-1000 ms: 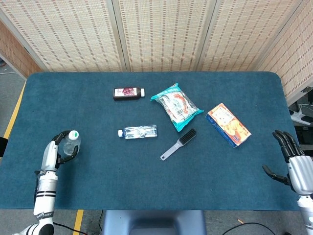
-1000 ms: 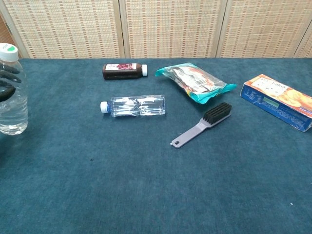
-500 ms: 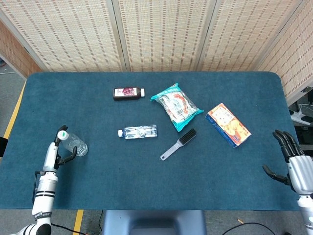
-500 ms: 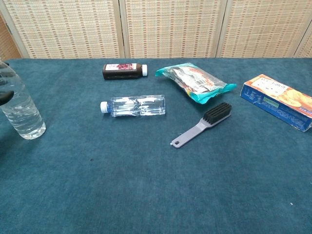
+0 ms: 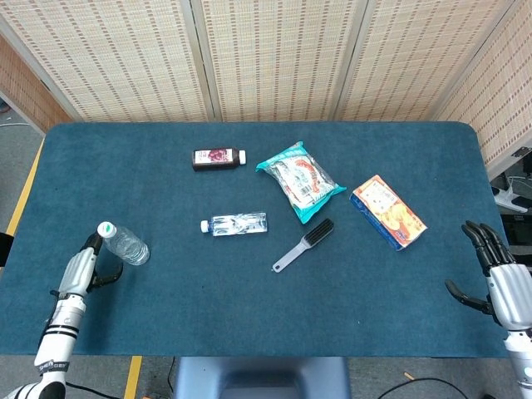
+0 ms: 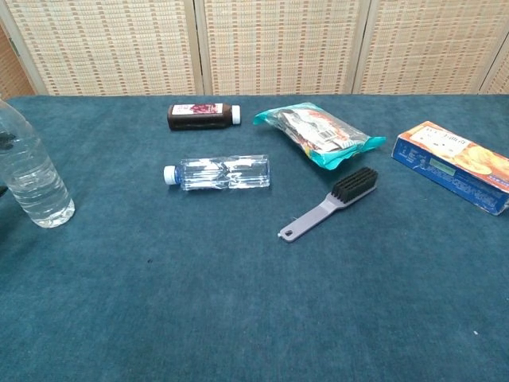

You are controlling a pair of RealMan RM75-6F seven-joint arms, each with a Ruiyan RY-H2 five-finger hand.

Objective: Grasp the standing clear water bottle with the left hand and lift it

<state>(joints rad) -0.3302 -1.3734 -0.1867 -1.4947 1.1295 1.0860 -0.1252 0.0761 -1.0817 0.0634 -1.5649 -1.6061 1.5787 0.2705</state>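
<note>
The clear water bottle (image 5: 126, 244) is no longer upright. It tilts to the left with its white cap (image 5: 105, 229) toward my left hand (image 5: 81, 269) and its base on the cloth. In the chest view the bottle (image 6: 30, 179) leans off the left edge, with a dark fingertip (image 6: 4, 142) across its neck. My left hand sits at the table's near left edge beside the bottle's top, fingers loose and not wrapped around it. My right hand (image 5: 501, 281) hangs spread at the near right edge, holding nothing.
A second clear bottle (image 5: 234, 224) lies flat mid-table. Near it are a grey brush (image 5: 303, 244), a teal snack bag (image 5: 299, 181), a dark juice bottle (image 5: 219, 157) and an orange-blue box (image 5: 388, 212). The blue cloth (image 5: 249, 307) covers the table.
A second ago my left hand was wrapped around the upright bottle. The bottle has tipped over to the left, and the hand has drawn back toward the near edge.
</note>
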